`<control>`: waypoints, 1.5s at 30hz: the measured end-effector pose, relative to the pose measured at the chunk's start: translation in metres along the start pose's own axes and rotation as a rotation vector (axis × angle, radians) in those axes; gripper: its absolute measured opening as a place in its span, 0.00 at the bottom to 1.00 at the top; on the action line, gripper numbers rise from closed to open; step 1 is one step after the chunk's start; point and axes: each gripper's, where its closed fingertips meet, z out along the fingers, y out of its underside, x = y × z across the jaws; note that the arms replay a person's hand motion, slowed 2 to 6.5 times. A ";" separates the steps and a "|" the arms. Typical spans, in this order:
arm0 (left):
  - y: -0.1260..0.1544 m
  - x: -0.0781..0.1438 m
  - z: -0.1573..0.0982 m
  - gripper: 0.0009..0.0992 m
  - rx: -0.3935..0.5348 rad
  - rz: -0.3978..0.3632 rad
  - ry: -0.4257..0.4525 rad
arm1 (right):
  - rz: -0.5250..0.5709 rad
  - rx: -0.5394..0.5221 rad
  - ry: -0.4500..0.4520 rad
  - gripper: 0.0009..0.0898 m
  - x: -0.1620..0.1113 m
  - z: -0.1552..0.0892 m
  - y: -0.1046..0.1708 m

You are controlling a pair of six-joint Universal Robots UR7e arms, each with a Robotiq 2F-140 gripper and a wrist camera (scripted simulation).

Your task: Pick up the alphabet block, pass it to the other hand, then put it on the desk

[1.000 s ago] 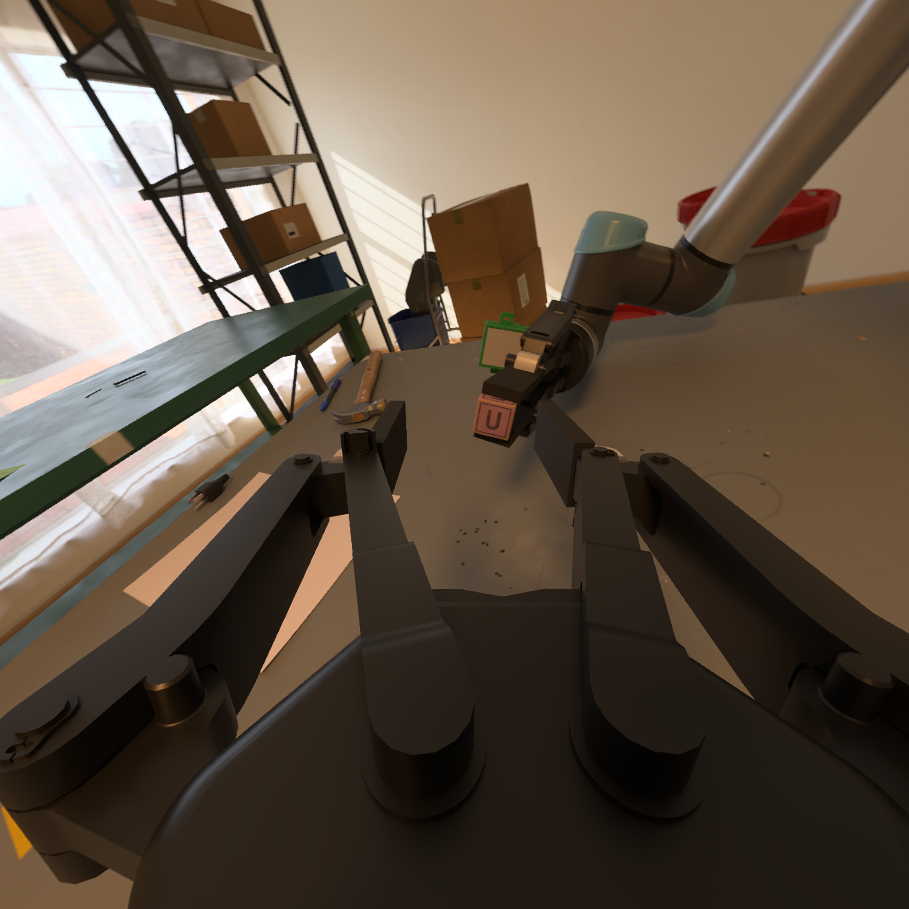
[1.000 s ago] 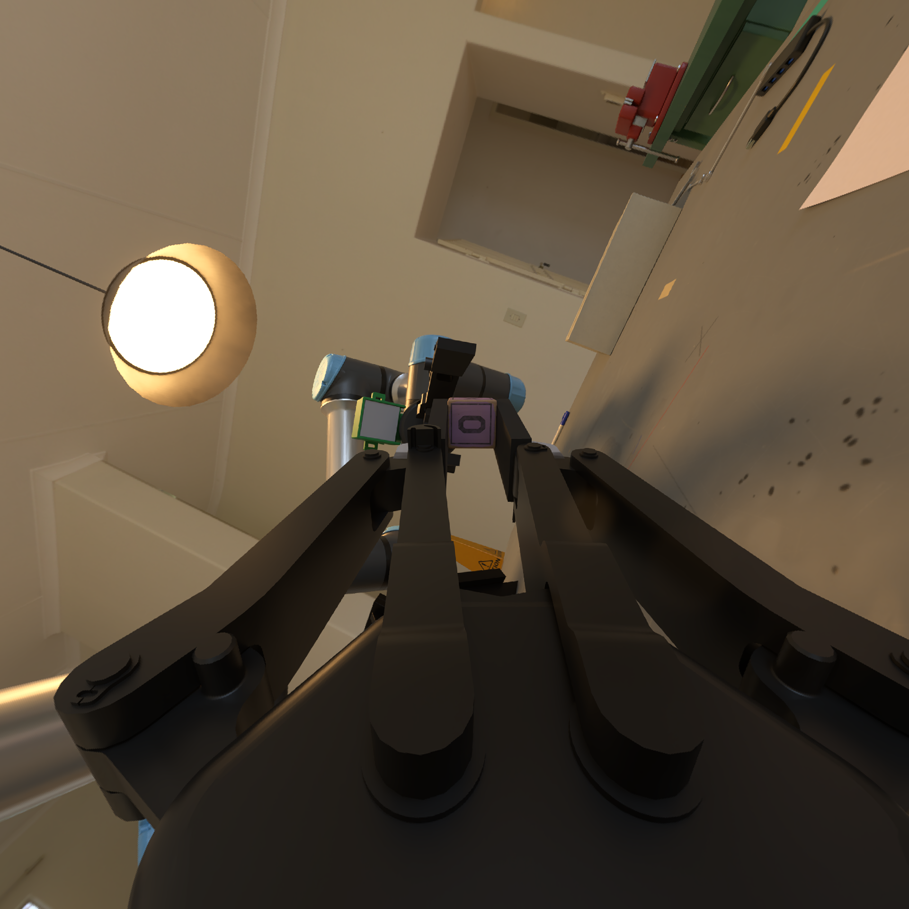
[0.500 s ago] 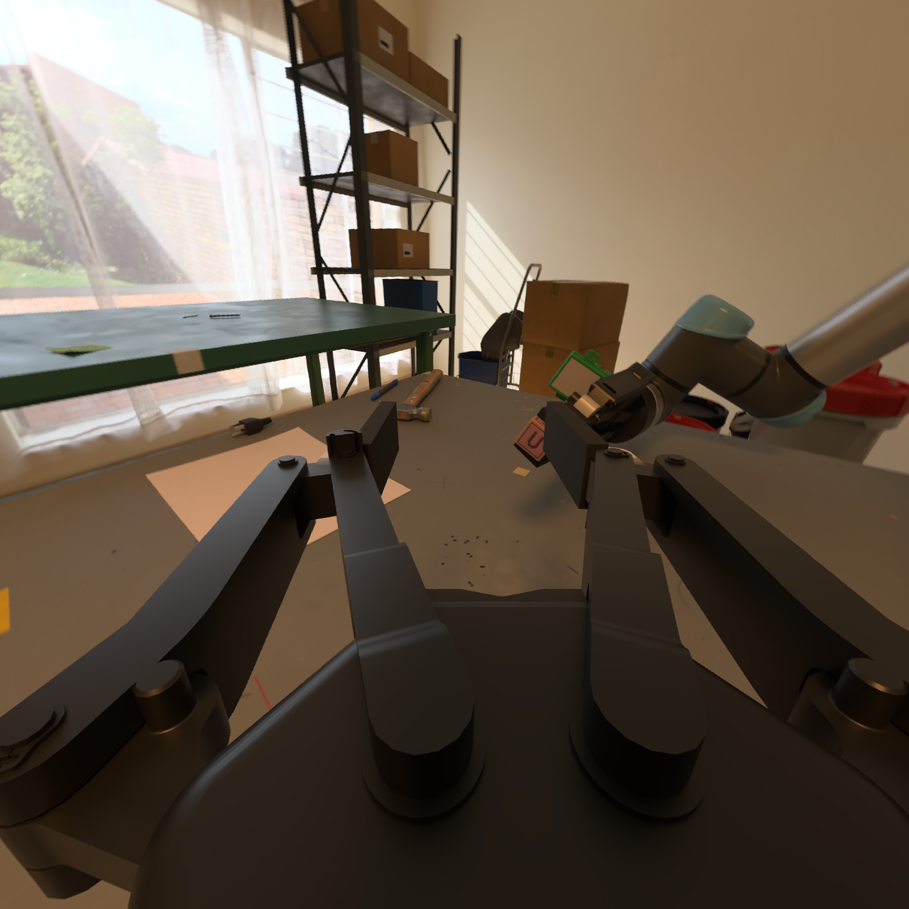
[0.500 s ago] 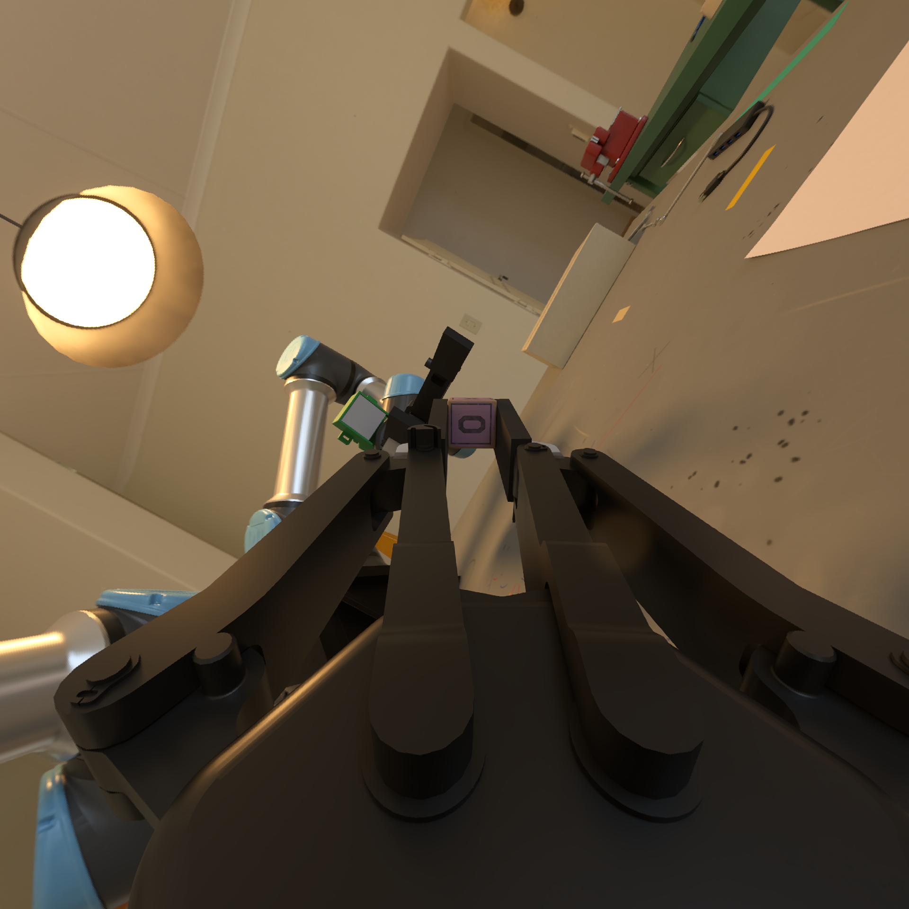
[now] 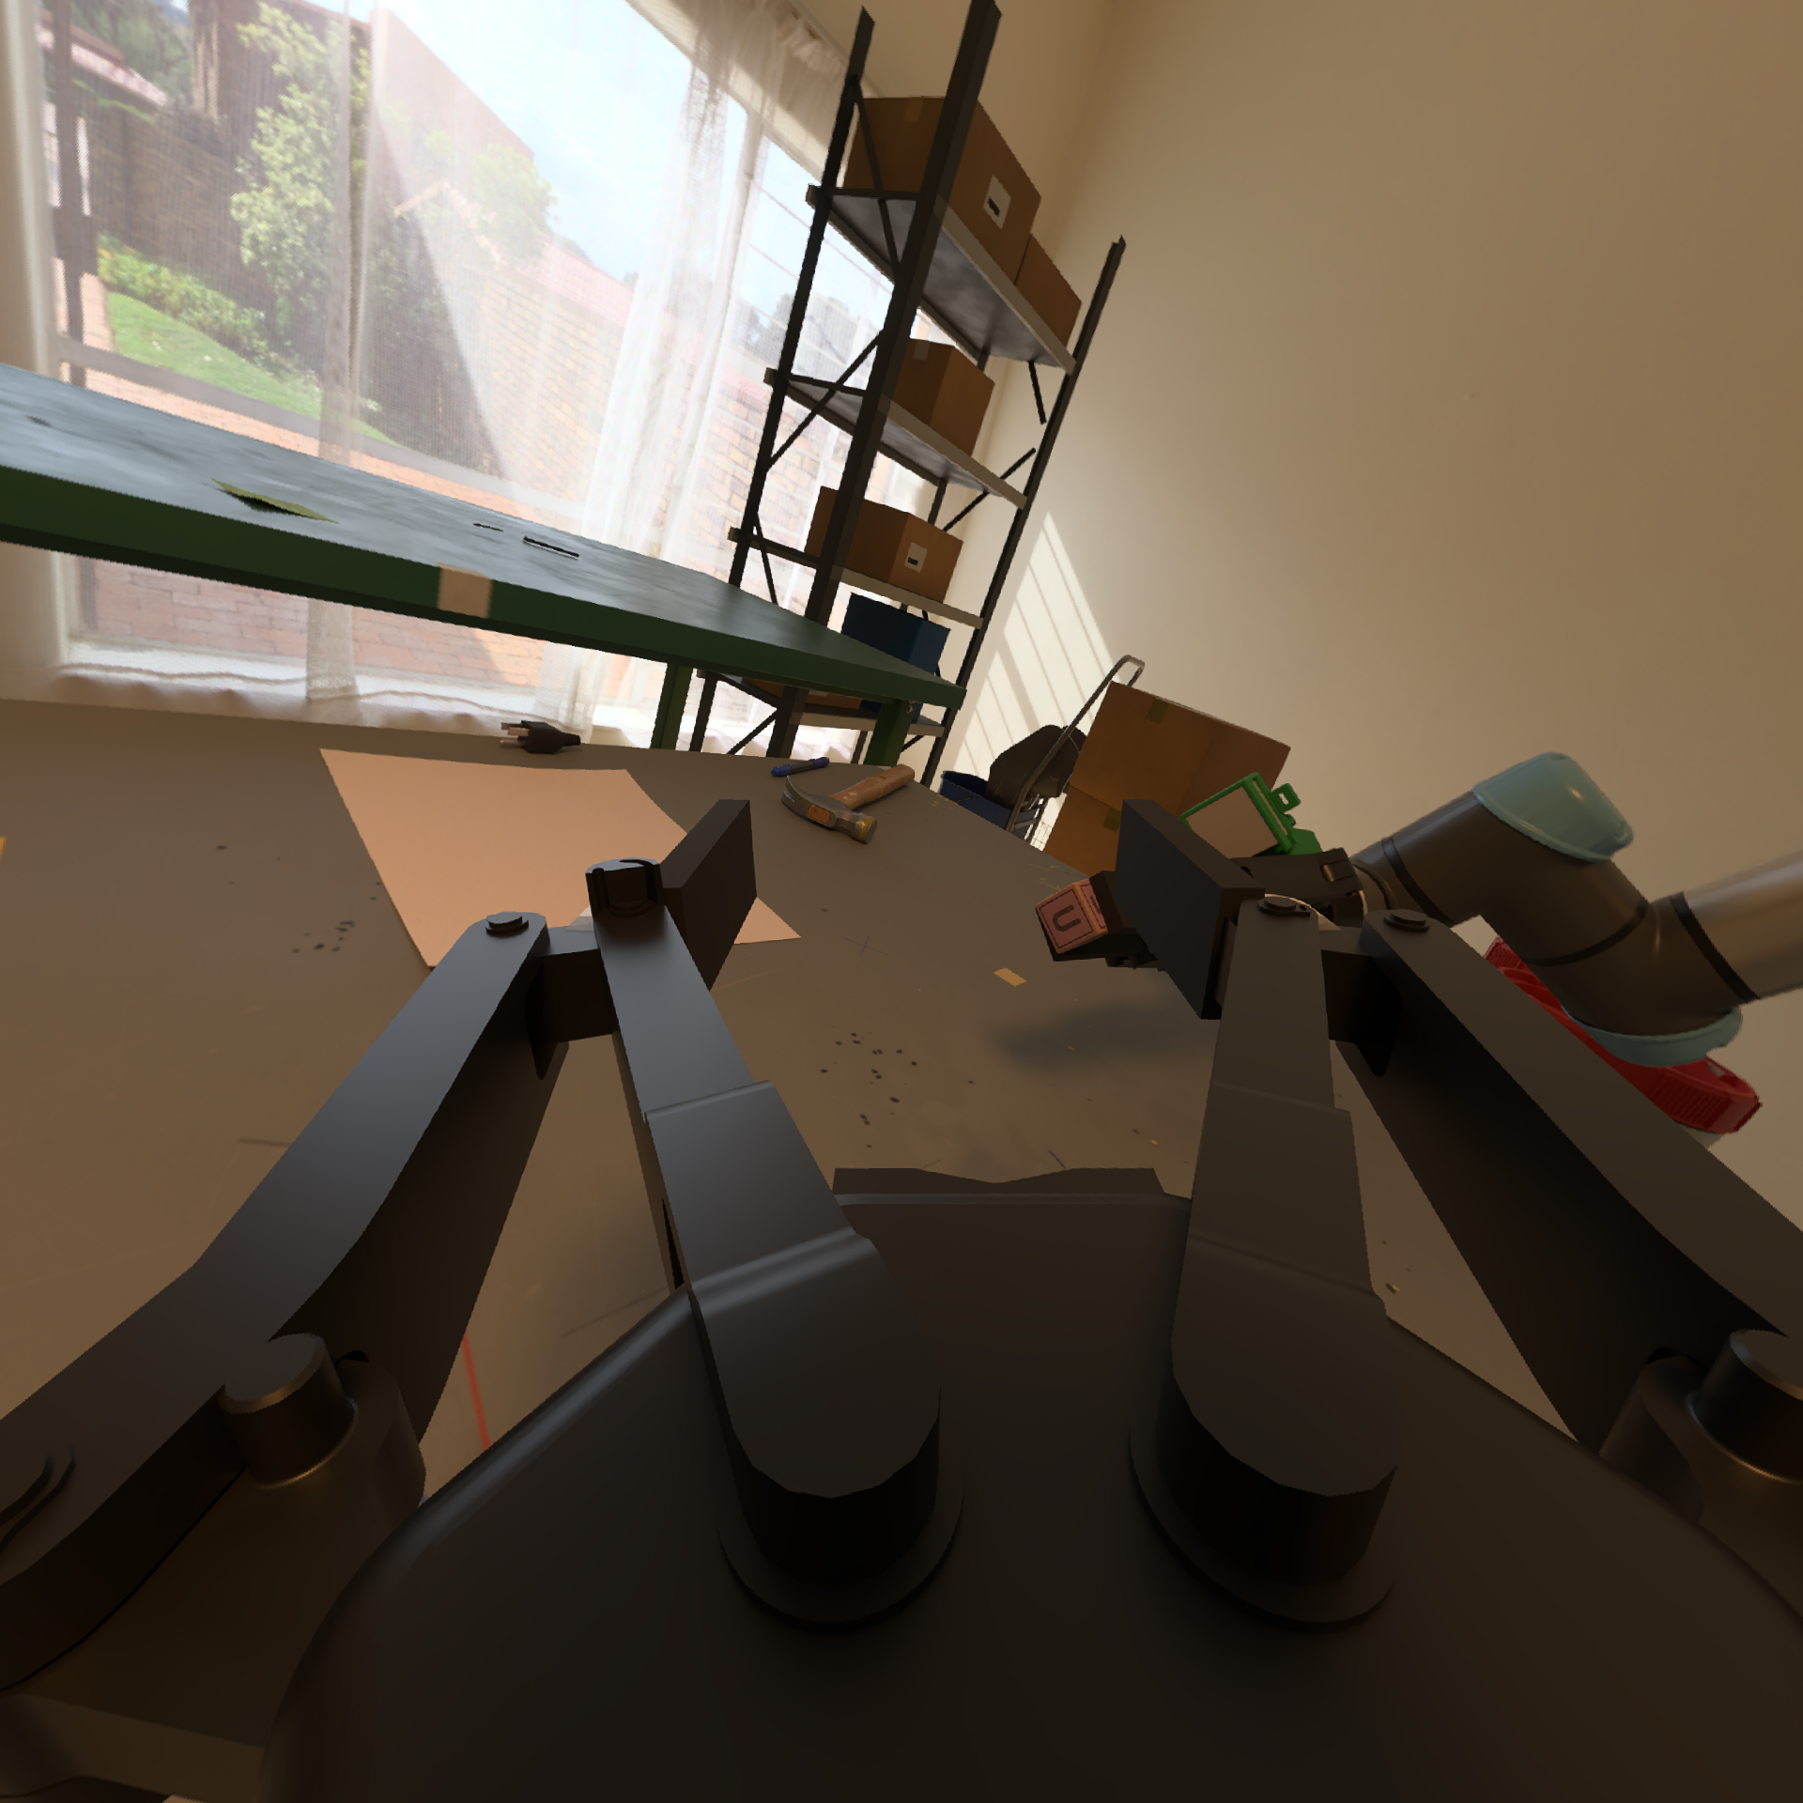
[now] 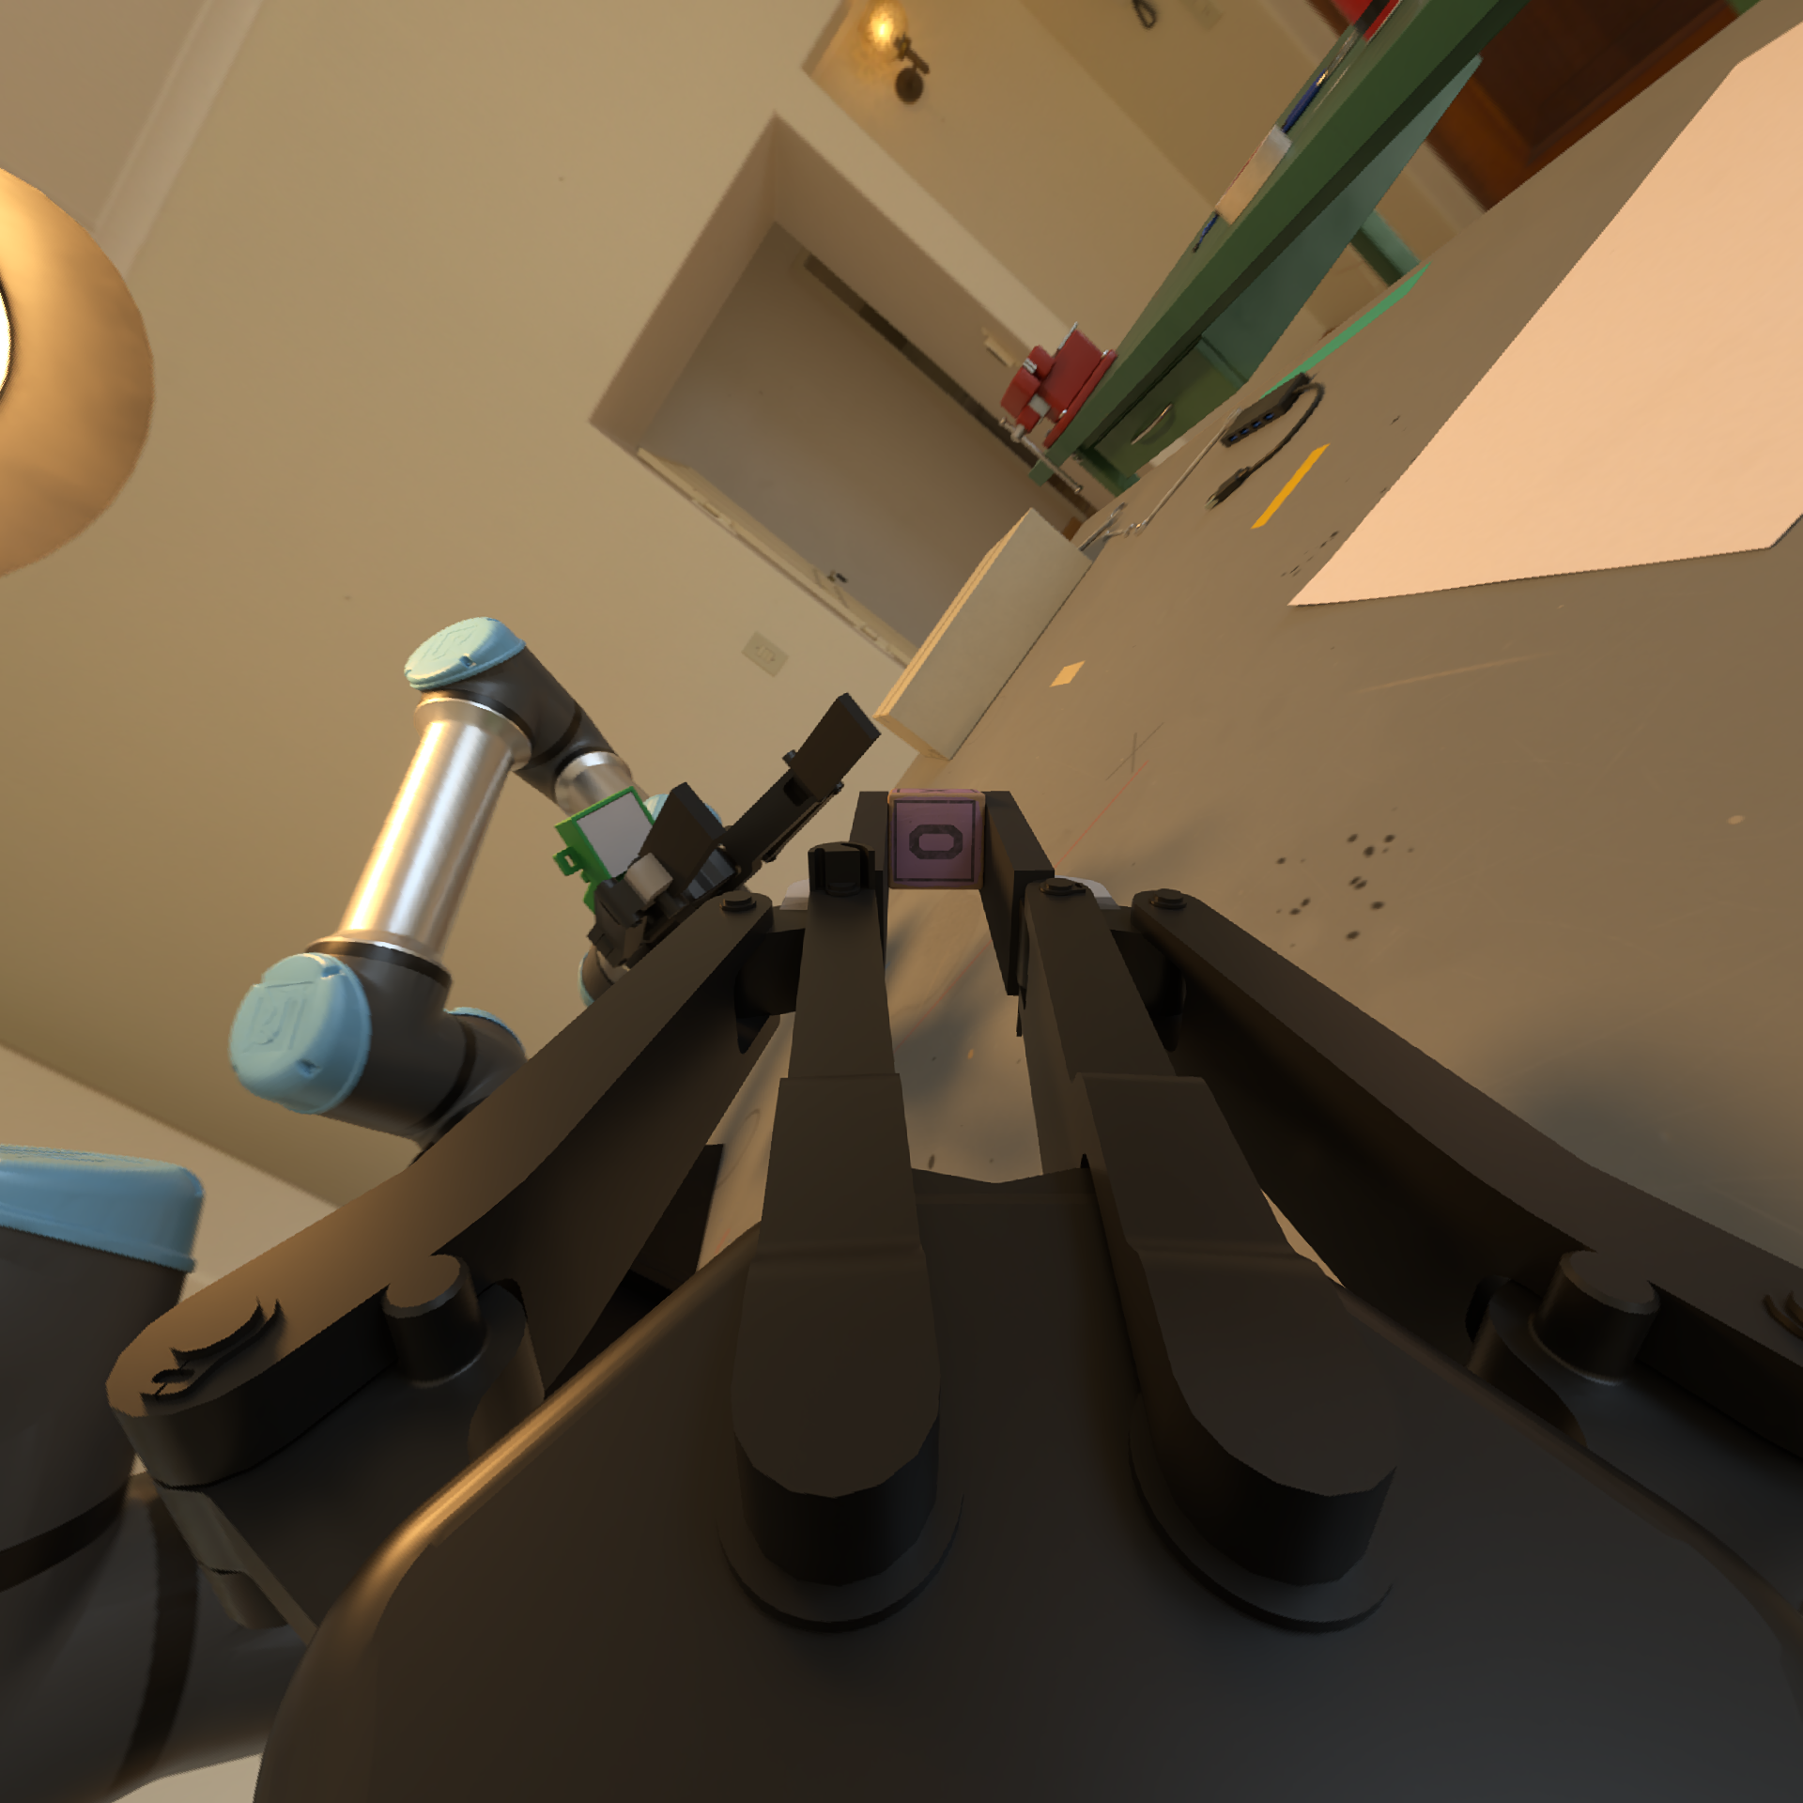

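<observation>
The alphabet block (image 6: 934, 841) was held clamped between the two fingertips of the right hand (image 6: 934, 849), clear above the surface (image 6: 1463, 878). So the picking up was judged as done. The passing was not yet done: the left hand (image 5: 937, 888) was seen with its fingers wide apart and with nothing between them. In the left wrist view the block (image 5: 1068, 917) was seen just beside the left hand's right fingertip (image 5: 1166, 902), to the inner side, where the gap was seen. It was judged that the left hand had to be brought around the block, closed on it, and the right hand opened; after that, the block had to be put down on the surface.

Some things could not be made out well. In the left wrist view a part of the block and most of the right hand were covered by the left hand's own fingertip. How far apart the block and this fingertip were in depth could not be told. In the right wrist view only one purple face of the block was shown, and the left hand (image 6: 741, 829) was partly hidden behind the right hand's linkage. A hammer (image 5: 844, 795) and a sheet of cardboard (image 5: 517, 839) lay toward the far edge of the surface.
</observation>
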 end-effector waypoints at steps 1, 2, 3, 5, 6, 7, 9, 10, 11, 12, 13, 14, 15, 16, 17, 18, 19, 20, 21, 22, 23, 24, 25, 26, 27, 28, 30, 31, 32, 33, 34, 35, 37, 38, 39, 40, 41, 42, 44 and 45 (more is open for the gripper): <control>0.001 -0.001 -0.002 0.98 0.004 -0.009 -0.004 | -0.012 0.004 0.014 0.27 0.001 -0.001 0.000; 0.003 -0.002 -0.003 0.98 0.006 -0.015 -0.009 | -0.023 0.008 0.026 0.27 0.002 -0.002 0.001; 0.004 -0.003 -0.005 0.98 0.007 -0.020 -0.013 | -0.034 0.012 0.037 0.27 0.002 -0.002 0.001; 0.007 -0.004 -0.008 0.98 0.009 -0.026 -0.023 | -0.055 0.019 0.059 0.27 0.004 -0.004 0.002; 0.008 -0.005 -0.009 0.98 0.010 -0.028 -0.028 | -0.065 0.023 0.070 0.27 0.005 -0.004 0.002; 0.009 -0.006 -0.010 0.98 0.010 -0.028 -0.033 | -0.074 0.026 0.078 0.27 0.005 -0.005 0.003; 0.013 -0.008 -0.013 0.98 0.007 -0.026 -0.046 | -0.091 0.029 0.092 0.27 0.005 -0.005 0.004; 0.014 -0.008 -0.014 0.98 0.005 -0.024 -0.052 | -0.098 0.031 0.099 0.27 0.005 -0.006 0.005; 0.015 -0.009 -0.015 0.98 0.004 -0.022 -0.058 | -0.106 0.032 0.105 0.27 0.006 -0.006 0.005; 0.017 -0.010 -0.016 0.99 0.002 -0.019 -0.064 | -0.113 0.033 0.110 0.27 0.006 -0.006 0.006; 0.018 -0.011 -0.017 0.99 0.001 -0.015 -0.070 | -0.119 0.033 0.113 0.27 0.005 -0.006 0.007; 0.019 -0.011 -0.018 0.99 -0.001 -0.011 -0.076 | -0.124 0.033 0.116 0.27 0.005 -0.006 0.007; 0.020 -0.012 -0.019 0.99 -0.003 -0.007 -0.082 | -0.129 0.033 0.118 0.27 0.005 -0.006 0.008; 0.022 -0.013 -0.019 1.00 -0.004 -0.003 -0.087 | -0.134 0.033 0.120 0.27 0.005 -0.005 0.008; 0.023 -0.013 -0.020 1.00 -0.006 0.001 -0.092 | -0.139 0.032 0.122 0.27 0.004 -0.005 0.009; 0.024 -0.013 -0.021 1.00 -0.007 0.005 -0.096 | -0.143 0.032 0.123 0.27 0.004 -0.005 0.009; 0.025 -0.013 -0.021 1.00 -0.008 0.009 -0.099 | -0.147 0.032 0.123 0.27 0.003 -0.005 0.009; 0.025 -0.013 -0.022 1.00 -0.009 0.014 -0.101 | -0.152 0.032 0.123 0.27 0.003 -0.004 0.009; 0.026 -0.013 -0.022 1.00 -0.009 0.018 -0.103 | -0.156 0.032 0.123 0.27 0.002 -0.004 0.010; 0.027 -0.014 -0.023 1.00 -0.010 0.023 -0.105 | -0.161 0.032 0.123 0.27 0.001 -0.004 0.010; 0.028 -0.013 -0.023 1.00 -0.011 0.026 -0.106 | -0.165 0.032 0.122 0.27 0.001 -0.003 0.010; 0.029 -0.013 -0.023 1.00 -0.013 0.030 -0.107 | -0.170 0.033 0.121 0.27 0.000 -0.003 0.010; 0.030 -0.013 -0.023 1.00 -0.014 0.033 -0.106 | -0.175 0.033 0.120 0.27 -0.001 -0.003 0.009; 0.030 -0.013 -0.023 1.00 -0.016 0.036 -0.106 | -0.181 0.033 0.119 0.27 -0.002 -0.003 0.009; 0.031 -0.012 -0.024 1.00 -0.017 0.040 -0.105 | -0.186 0.033 0.117 0.27 -0.003 -0.002 0.009; 0.032 -0.012 -0.024 1.00 -0.019 0.043 -0.105 | -0.191 0.033 0.116 0.27 -0.004 -0.002 0.009; 0.033 -0.012 -0.023 1.00 -0.024 0.048 -0.103 | -0.204 0.033 0.112 0.27 -0.006 -0.002 0.008; 0.034 -0.011 -0.023 1.00 -0.026 0.051 -0.102 | -0.210 0.033 0.109 0.27 -0.007 -0.002 0.007; 0.035 -0.011 -0.023 1.00 -0.029 0.053 -0.101 | -0.217 0.033 0.107 0.27 -0.009 -0.002 0.007; 0.035 -0.011 -0.023 1.00 -0.031 0.056 -0.100 | -0.224 0.032 0.105 0.27 -0.010 -0.002 0.006; 0.036 -0.011 -0.023 1.00 -0.034 0.059 -0.099 | -0.231 0.032 0.103 0.27 -0.011 -0.002 0.006; 0.037 -0.010 -0.022 1.00 -0.037 0.061 -0.097 | -0.239 0.032 0.100 0.27 -0.013 -0.002 0.005; 0.038 -0.010 -0.022 0.99 -0.044 0.064 -0.094 | -0.256 0.032 0.096 0.27 -0.016 -0.003 0.004; 0.038 -0.009 -0.021 0.99 -0.048 0.067 -0.092 | -0.264 0.032 0.095 0.27 -0.017 -0.004 0.003; 0.039 -0.009 -0.021 0.99 -0.051 0.069 -0.090 | -0.273 0.032 0.093 0.27 -0.019 -0.004 0.002; 0.040 -0.009 -0.020 0.98 -0.054 0.070 -0.088 | -0.283 0.031 0.091 0.27 -0.021 -0.005 0.001; 0.040 -0.008 -0.020 0.98 -0.058 0.071 -0.086 | -0.294 0.030 0.090 0.27 -0.022 -0.006 0.000; 0.041 -0.008 -0.019 0.98 -0.061 0.072 -0.084 | -0.305 0.029 0.089 0.27 -0.024 -0.008 -0.001; 0.042 -0.007 -0.018 0.98 -0.067 0.074 -0.079 | -0.328 0.026 0.089 0.27 -0.028 -0.011 -0.004; 0.042 -0.007 -0.018 0.98 -0.071 0.075 -0.077 | -0.340 0.025 0.089 0.27 -0.030 -0.013 -0.006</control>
